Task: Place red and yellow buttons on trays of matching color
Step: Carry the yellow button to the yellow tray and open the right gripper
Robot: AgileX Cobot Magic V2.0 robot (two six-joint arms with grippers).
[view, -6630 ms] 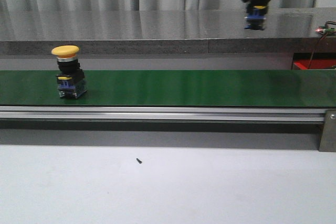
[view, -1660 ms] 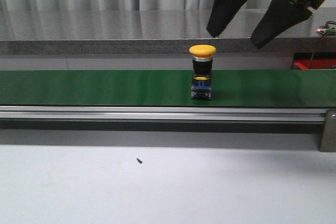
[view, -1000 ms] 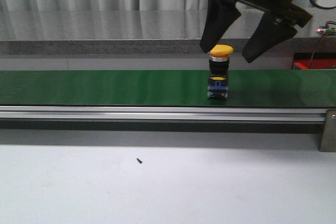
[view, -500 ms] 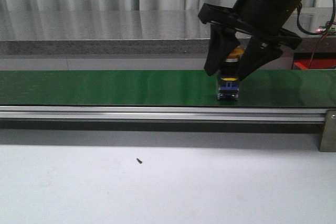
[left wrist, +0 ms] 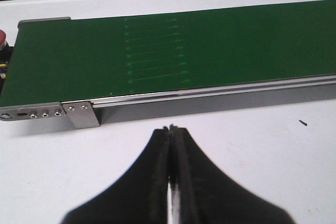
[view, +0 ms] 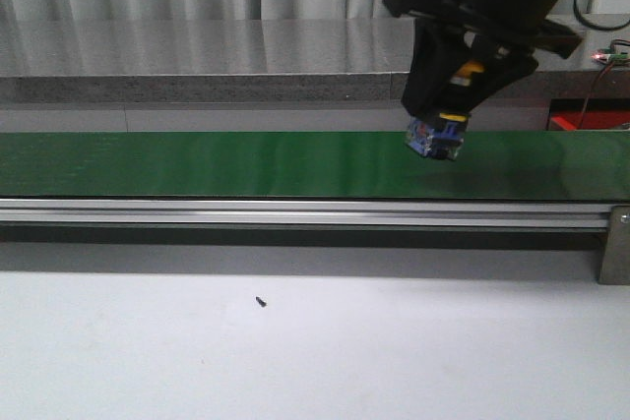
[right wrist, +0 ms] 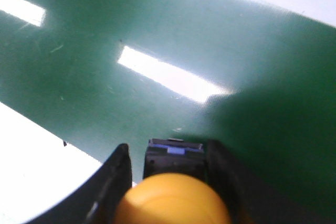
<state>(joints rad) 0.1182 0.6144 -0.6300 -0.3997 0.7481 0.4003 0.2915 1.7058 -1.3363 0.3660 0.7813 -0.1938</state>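
Note:
The yellow button (view: 437, 136), a yellow mushroom cap on a black and blue body, hangs tilted just above the green conveyor belt (view: 197, 164). My right gripper (view: 440, 113) is shut on it. In the right wrist view the yellow button's cap (right wrist: 173, 200) fills the space between the two black fingers (right wrist: 118, 174), with the belt (right wrist: 157, 35) below. My left gripper (left wrist: 172, 128) is shut on nothing, over the white table near the belt's end. A red-capped thing (left wrist: 2, 38), cut off by the picture edge, sits beside that belt end. A red shape (view: 583, 122), perhaps a tray, lies behind the belt's right end. The yellow tray is out of view.
An aluminium rail (view: 295, 211) runs along the belt's front, with a metal bracket (view: 614, 243) at its right end. A grey counter (view: 197, 56) stands behind the belt. A small black screw (view: 260, 301) lies on the white table (view: 315, 361).
The yellow button rode the belt from left to right. My right gripper came down over it, shut on it, and has lifted it off the belt, tilted.

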